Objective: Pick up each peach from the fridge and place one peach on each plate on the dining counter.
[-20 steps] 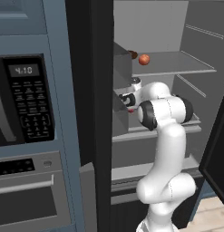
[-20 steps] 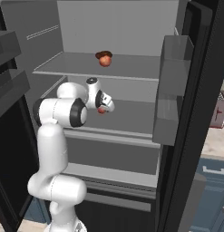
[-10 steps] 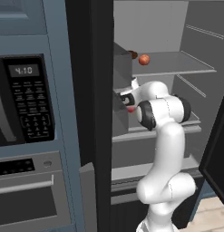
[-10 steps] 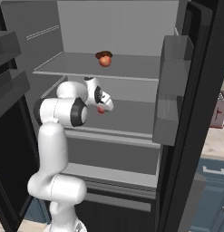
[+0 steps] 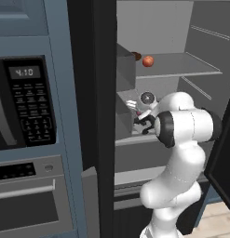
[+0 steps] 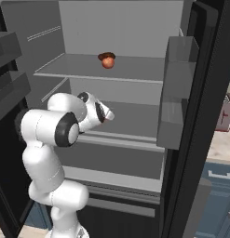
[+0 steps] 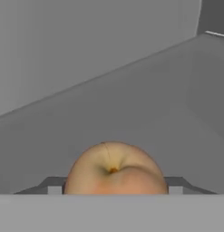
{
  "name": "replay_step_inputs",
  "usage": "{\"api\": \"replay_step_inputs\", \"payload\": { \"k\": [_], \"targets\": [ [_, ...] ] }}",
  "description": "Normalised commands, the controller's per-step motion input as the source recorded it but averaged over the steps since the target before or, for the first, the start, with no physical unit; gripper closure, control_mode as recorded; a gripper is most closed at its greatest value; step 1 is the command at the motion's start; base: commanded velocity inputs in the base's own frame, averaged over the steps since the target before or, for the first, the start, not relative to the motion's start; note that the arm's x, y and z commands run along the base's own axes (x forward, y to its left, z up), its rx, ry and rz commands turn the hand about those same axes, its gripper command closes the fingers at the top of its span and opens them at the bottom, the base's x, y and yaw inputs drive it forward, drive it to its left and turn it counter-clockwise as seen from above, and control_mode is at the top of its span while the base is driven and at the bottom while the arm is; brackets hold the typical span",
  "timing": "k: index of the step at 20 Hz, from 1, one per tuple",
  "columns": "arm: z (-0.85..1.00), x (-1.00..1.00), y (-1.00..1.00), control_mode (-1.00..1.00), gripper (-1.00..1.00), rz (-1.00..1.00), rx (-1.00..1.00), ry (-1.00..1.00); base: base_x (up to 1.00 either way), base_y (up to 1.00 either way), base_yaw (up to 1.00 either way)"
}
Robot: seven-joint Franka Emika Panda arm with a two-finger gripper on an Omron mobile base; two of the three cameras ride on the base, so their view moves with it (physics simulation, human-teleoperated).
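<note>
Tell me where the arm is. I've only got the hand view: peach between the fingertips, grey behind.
Observer: The gripper, with that first peach, is inside the fridge, at the middle shelf.
Operator: Other peach?
Observer: The second peach sits on the upper shelf, above the gripper, with a brown item right behind it.
Operator: Door?
Observer: The fridge door stands open on the arm's right, with its bins jutting beside the shelves.

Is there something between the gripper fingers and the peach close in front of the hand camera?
No. In the hand view the peach sits directly between the two fingertips, nothing between; bare grey shelf lies beyond.
</note>
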Motion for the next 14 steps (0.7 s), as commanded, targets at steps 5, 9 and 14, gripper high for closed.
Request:
{"api": "replay_step_inputs", "payload": {
  "k": [5,9,14],
  "targets": [
    [0.66,-1.00,0.00,-1.00,1.00,0.00,-0.03,-0.35,0.00,0.00,0.00],
    [0.82,-1.00,0.00,-1.00,1.00,0.02,-0.05,-0.05,0.00,0.00,0.00],
    [0.71,-0.88,-0.04,-1.00,1.00,0.06,-0.02,-0.04,0.00,0.00,0.00]
  ]
}}
